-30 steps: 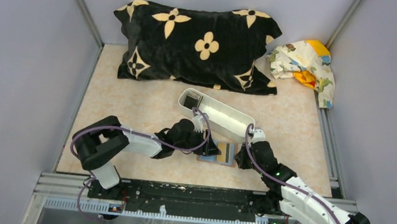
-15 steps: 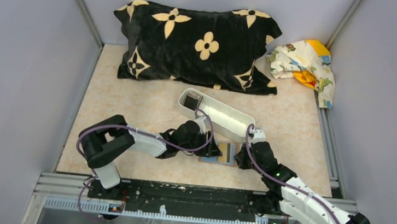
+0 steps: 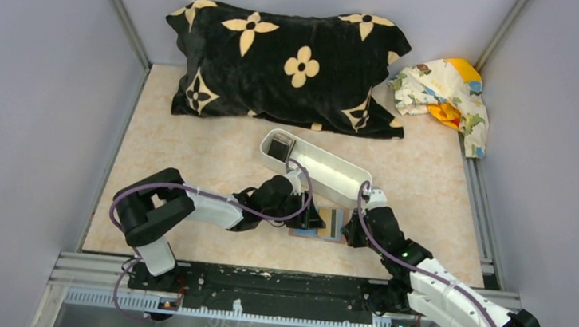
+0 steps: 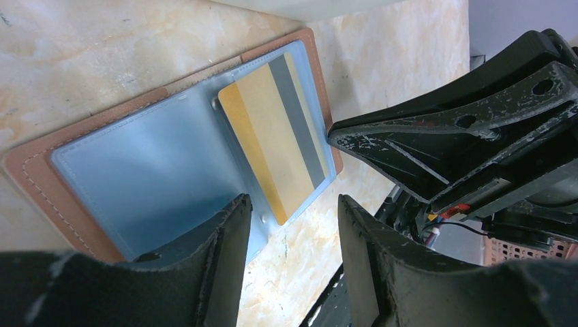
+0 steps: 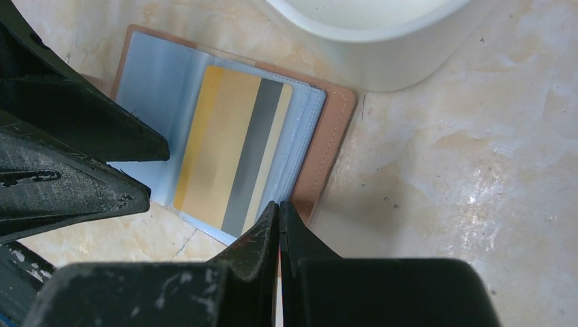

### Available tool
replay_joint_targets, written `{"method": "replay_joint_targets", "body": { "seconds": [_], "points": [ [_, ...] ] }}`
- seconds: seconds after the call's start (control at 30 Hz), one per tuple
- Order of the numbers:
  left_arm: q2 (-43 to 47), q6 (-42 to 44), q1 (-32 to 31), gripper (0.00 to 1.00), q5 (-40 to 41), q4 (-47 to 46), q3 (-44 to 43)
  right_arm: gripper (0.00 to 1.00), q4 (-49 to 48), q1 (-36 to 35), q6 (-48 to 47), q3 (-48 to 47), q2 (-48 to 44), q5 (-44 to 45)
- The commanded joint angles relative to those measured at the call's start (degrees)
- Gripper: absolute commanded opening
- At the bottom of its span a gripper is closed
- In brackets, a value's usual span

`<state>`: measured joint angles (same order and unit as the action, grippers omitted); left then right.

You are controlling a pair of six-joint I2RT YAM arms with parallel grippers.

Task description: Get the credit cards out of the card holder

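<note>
Top external view showed two black-and-white arms reaching in over a pale, marble-patterned tabletop (image 3: pixel 192 146). On the left, the left hand (image 3: pixel 311 218) hung low over the card holder (image 3: pixel 322 224), its fingers apart and grasping nothing. From the left wrist view, its two fingers (image 4: pixel 225 238) framed the near edge of the holder, which lay open and flat, brown rim outward and light blue inside facing up. The left page looked bare. On the right page lay a tan-yellow credit card (image 4: pixel 272 136) with a grey stripe, apparently tucked in its pocket. Whether more cards sat beneath it could not be told. Further right, the right hand (image 5: pixel 278 212) was clenched shut on the holder's brown edge just beside the card. Behind the holder stood a long white tray (image 3: pixel 336 182) with something dark at its far end, too small to name. By this showing the task was unfinished: at least one card was left to pull out.
</note>
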<state>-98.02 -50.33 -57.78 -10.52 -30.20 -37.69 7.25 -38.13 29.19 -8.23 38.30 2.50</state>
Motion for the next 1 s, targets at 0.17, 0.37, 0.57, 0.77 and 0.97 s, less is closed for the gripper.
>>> {"method": "replay_joint_targets", "body": {
  "seconds": [0.17,0.37,0.57,0.77,0.97],
  "points": [
    [-2.1,-1.2,-0.5,0.55,-2.5,-4.3,-0.6,0.00,-2.6,-0.5,0.3,0.1,-0.1,0.0],
    [-2.4,-1.2,-0.5,0.54,-2.5,-5.6,-0.7,0.00,-2.7,-0.5,0.2,0.1,0.2,-0.2],
    [-4.2,-2.0,-0.5,0.53,-2.5,-5.7,-0.8,0.00,-2.6,-0.5,0.2,0.1,0.2,-0.4],
    [-5.0,-2.3,-0.5,0.52,-1.7,-5.6,0.3,0.00,-2.8,-0.6,0.2,0.1,0.4,-0.3],
    [-5.4,-2.7,-0.5,0.51,-2.0,-7.6,1.9,0.00,-3.0,-0.5,0.1,0.1,0.6,-0.6]
  ]
}}
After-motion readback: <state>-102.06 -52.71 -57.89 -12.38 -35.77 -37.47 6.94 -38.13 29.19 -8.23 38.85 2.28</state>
